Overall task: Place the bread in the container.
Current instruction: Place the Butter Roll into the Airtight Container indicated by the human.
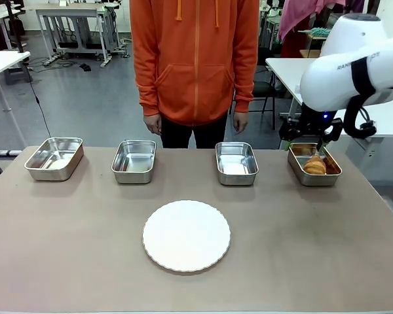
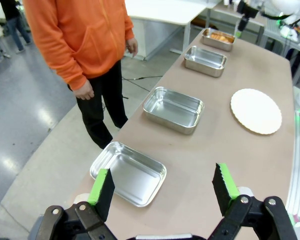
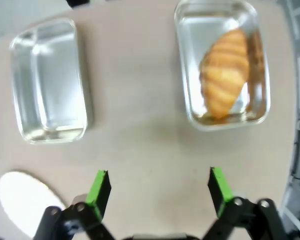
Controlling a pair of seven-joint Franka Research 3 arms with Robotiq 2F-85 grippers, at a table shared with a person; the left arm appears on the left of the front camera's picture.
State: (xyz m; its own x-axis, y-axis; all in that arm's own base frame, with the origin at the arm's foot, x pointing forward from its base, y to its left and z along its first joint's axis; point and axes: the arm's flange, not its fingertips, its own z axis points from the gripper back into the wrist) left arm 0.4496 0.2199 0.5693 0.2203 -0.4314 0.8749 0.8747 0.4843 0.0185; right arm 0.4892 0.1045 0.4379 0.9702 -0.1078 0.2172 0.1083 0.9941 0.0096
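The bread [image 1: 314,163], a golden-brown croissant, lies inside the container [image 1: 318,181], the steel tray at the far right of the row. My right gripper [image 1: 310,139] hangs well above the table, on the near side of that tray, open, holding nothing. In the right wrist view the bread [image 3: 225,72] rests lengthwise in the container [image 3: 226,125], ahead of my open right gripper [image 3: 158,187]. My left gripper [image 2: 163,185] is open and holds nothing, above the table's left end; from there the container [image 2: 210,41] with the bread [image 2: 221,36] is far off.
Three more steel trays [image 1: 54,158] [image 1: 133,161] [image 1: 236,163] line the far side of the table. A round white plate [image 1: 187,235] lies in the middle. A person in an orange hoodie [image 1: 195,59] stands behind the table, hands hanging down.
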